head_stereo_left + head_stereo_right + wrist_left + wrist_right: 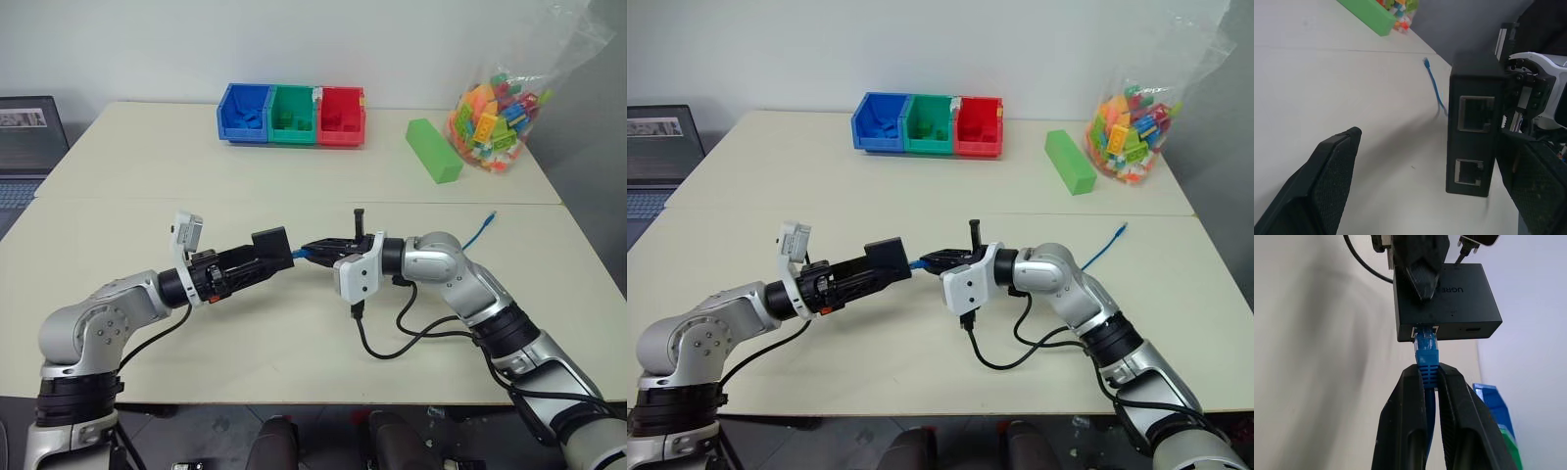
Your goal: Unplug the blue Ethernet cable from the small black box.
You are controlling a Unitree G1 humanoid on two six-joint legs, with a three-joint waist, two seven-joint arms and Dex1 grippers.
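Pinched between my right fingers (1432, 382) is one blue Ethernet cable (1426, 357), plugged at twelve o'clock into one small black box (1449, 303), my left fingers (1334, 166) spread beside it.

The small black box (1447, 301) looks like matt plastic, smooth-faced. The blue Ethernet cable (1427, 363) has a ribbed rubbery boot and translucent plug. Both arms show brushed silver metal; the table (294, 176) is smooth matt cream. The far-right bag (509, 88) is glossy clear plastic.

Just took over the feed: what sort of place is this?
Probably a lab or test bench: a plain table with three sorting bins, a bag of toy bricks, and a laptop.
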